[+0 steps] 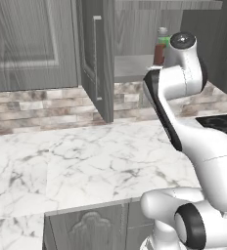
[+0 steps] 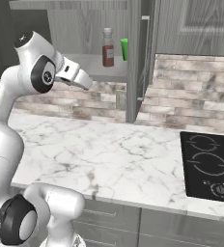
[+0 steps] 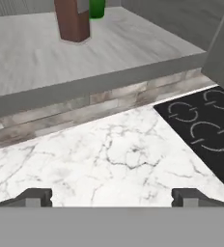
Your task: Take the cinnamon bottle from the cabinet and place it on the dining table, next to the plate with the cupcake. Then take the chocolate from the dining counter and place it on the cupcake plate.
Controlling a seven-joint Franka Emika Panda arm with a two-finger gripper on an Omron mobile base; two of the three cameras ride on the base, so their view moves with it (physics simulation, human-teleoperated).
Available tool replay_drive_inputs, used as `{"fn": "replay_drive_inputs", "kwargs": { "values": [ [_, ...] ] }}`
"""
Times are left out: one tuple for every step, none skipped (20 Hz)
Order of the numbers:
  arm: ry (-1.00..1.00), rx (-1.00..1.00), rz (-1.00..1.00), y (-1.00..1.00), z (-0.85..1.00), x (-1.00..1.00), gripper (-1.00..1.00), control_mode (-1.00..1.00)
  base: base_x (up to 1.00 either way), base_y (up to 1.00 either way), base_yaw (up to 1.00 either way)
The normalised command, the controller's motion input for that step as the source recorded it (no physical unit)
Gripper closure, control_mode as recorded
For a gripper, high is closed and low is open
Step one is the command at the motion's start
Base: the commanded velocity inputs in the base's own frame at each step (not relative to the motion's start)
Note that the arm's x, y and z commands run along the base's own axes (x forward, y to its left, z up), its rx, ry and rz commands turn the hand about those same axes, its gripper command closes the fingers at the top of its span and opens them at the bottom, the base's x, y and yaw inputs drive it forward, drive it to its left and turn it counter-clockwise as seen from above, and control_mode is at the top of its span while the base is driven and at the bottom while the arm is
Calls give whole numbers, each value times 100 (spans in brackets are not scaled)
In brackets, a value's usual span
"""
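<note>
Marble counter (image 3: 109, 154) lies just past my gripper (image 3: 111, 197), whose two fingertips stand wide apart around nothing. One brown cinnamon bottle (image 3: 73, 21) stands upright on the open cabinet shelf (image 3: 32, 62), ahead, above and left of my hand, with one green cup (image 3: 97, 8) just right of it, behind
</note>
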Motion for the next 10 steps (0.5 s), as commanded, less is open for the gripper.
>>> {"fn": "replay_drive_inputs", "kwargs": {
  "values": [
    [-29,0,-23,-27,100,22,-100,-100,0,0,0],
    [-27,0,-17,-37,100,19,-100,-100,0,0,0],
    [-21,3,-13,-41,100,29,-100,-100,0,0,0],
    [-19,2,-5,-30,95,34,-100,-100,0,0,0],
    [-11,2,0,-41,90,44,-100,-100,0,0,0],
    [-5,1,0,-36,81,49,-100,-100,0,0,0],
    [-5,0,0,-34,61,40,-100,-100,0,0,0],
    [-1,0,0,-10,29,65,-100,-100,0,0,0],
    [-9,0,0,-26,29,66,-100,-100,0,0,0],
    [-13,0,0,-26,10,73,-100,-100,0,0,0]
  ]
}}
